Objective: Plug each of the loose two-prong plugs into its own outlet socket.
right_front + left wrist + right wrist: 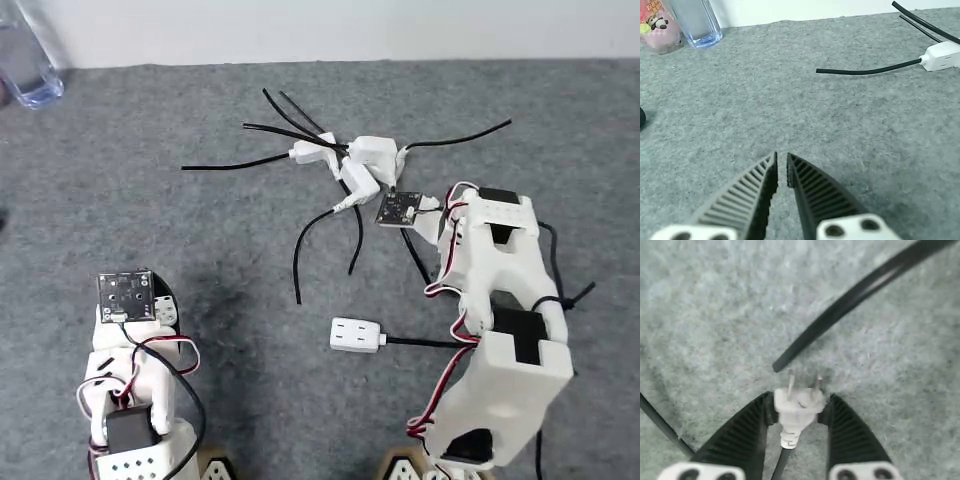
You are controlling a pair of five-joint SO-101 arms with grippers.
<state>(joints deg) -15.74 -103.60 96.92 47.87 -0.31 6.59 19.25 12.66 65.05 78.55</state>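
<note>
My right gripper is shut on a white two-prong plug, with the prongs pointing away from the wrist just above the grey carpet. In the high view this gripper sits at the right edge of a cluster of white plugs and sockets with black cables. A single white outlet socket lies nearer the arms, its cable running right. My left gripper is held above the carpet at the front left, shut with nothing between its fingers. A white socket with a black cable lies far off from it.
A cut black cable end lies just ahead of the held plug's prongs. A clear plastic cup stands at the far left corner, with a pink object beside it. Grey carpet covers the table.
</note>
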